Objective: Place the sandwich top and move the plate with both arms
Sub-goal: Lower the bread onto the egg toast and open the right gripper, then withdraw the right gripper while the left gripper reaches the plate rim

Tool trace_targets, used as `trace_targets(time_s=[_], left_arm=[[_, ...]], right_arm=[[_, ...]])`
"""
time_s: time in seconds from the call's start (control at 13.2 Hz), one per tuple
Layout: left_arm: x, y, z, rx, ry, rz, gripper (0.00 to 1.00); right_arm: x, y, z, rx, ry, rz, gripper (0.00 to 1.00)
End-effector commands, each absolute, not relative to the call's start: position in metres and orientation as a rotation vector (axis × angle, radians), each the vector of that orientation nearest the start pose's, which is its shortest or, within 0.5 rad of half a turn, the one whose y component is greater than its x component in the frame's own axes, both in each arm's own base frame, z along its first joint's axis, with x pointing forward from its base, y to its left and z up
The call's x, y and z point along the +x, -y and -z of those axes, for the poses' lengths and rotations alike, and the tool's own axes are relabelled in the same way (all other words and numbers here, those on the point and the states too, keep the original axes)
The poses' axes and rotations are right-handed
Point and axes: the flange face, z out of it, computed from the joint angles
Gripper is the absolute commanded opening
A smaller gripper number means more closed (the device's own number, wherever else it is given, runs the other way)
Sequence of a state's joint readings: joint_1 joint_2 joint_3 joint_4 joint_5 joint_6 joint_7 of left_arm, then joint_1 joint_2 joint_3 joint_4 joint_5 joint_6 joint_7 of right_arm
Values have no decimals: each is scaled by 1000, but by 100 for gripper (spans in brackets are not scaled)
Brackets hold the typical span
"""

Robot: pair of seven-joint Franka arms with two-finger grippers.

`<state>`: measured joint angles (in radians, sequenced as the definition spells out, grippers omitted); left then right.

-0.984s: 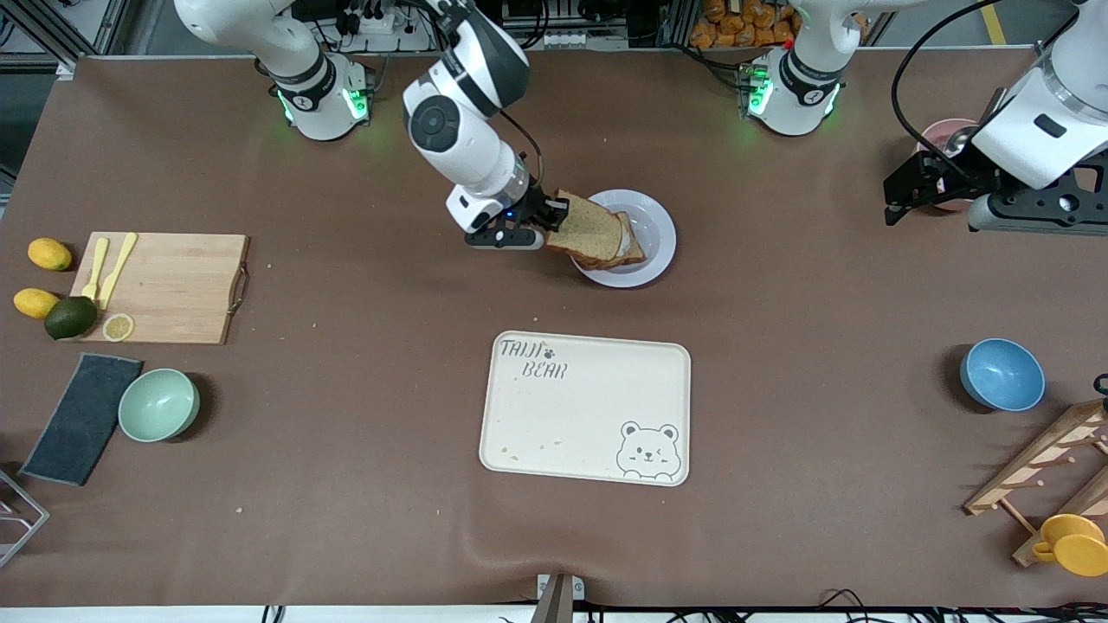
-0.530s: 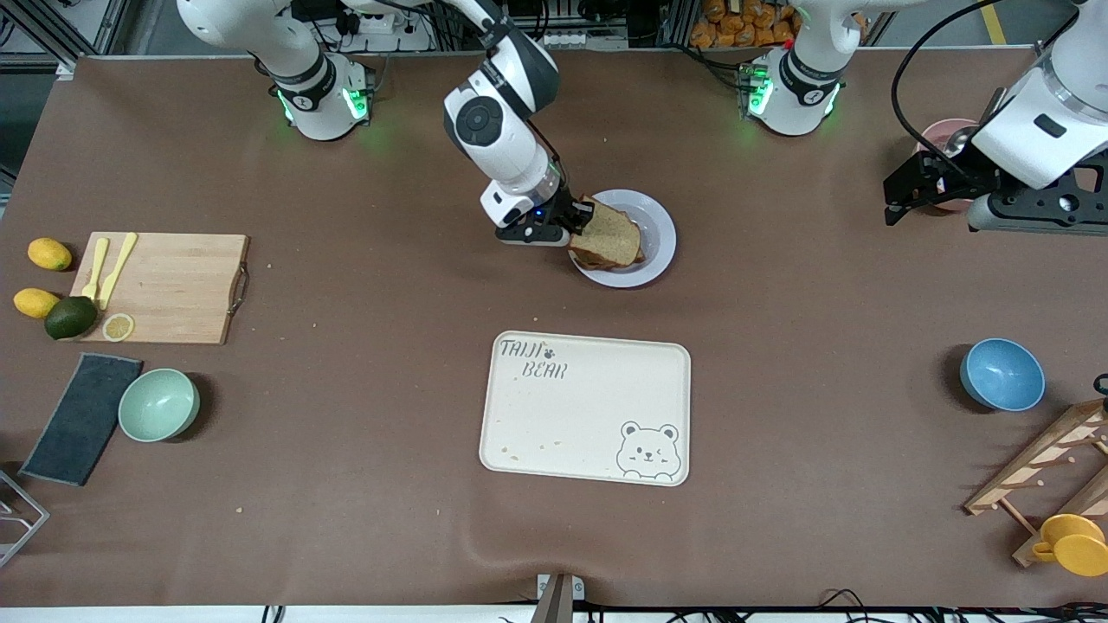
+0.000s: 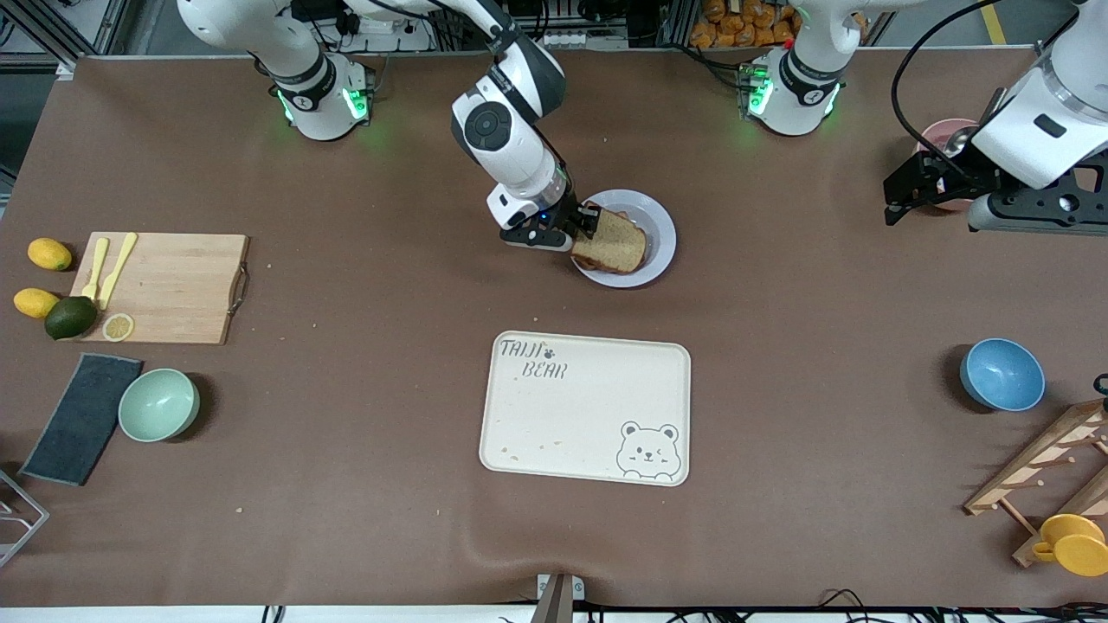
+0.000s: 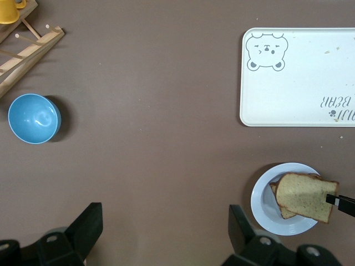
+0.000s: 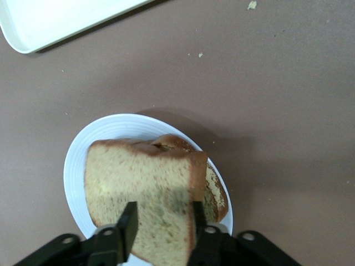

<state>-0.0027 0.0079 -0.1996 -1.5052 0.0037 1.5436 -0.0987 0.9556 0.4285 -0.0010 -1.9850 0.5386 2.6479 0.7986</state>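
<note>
Two white arms reach over a brown tabletop point(image 3: 779, 363). Largest among the loose things is the cream tray point(image 3: 585, 407) with a bear drawing, lying nearer the front camera than the plate point(image 3: 660, 227) and apart from it, with bare tabletop between them. Toward the right arm's end sit a wooden cutting board point(image 3: 160, 287), a dark cloth point(image 3: 82, 419), a green bowl point(image 3: 158, 404), two lemons point(image 3: 48, 253) and an avocado point(image 3: 70, 317). Toward the left arm's end are a wooden rack point(image 3: 1039, 472), a blue bowl point(image 3: 1001, 374) and a yellow cup point(image 3: 1072, 542).

The right gripper point(image 3: 587, 220) is over the plate's rim, opening to release the edge of the sandwich top point(image 3: 613, 240), which lies tilted on a lower bread slice point(image 5: 217, 195) on the plate. The left gripper point(image 3: 909, 186) waits raised at the left arm's end of the tabletop, well apart from the plate, its fingers point(image 4: 89, 224) spread wide and holding nothing.
</note>
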Motion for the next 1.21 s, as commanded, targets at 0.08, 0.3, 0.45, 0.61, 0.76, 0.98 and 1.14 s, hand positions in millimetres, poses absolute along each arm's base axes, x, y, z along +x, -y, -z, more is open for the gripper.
trace_targets(time_s=[0.08, 0.3, 0.45, 0.61, 0.76, 0.98, 1.14], left_arm=[[545, 112, -653, -3148, -162, 56, 100], [545, 111, -652, -3151, -160, 53, 100], [545, 111, -651, -3151, -160, 49, 100], [545, 112, -652, -3151, -160, 51, 100], [545, 112, -652, -3153, -160, 51, 100], [545, 114, -652, -3154, -168, 50, 100], [542, 125, -652, -3146, -200, 51, 100]], right_arm=[[400, -479, -315, -2754, -481, -237, 100], [435, -430, -364, -2776, -555, -359, 100], [471, -373, -388, -2800, -635, -498, 100], [497, -327, -412, -2863, -489, -514, 100], [516, -278, -428, -2865, -447, -555, 100], [540, -205, -443, -2851, -396, -568, 100], [548, -175, -454, -2839, -447, -564, 100]])
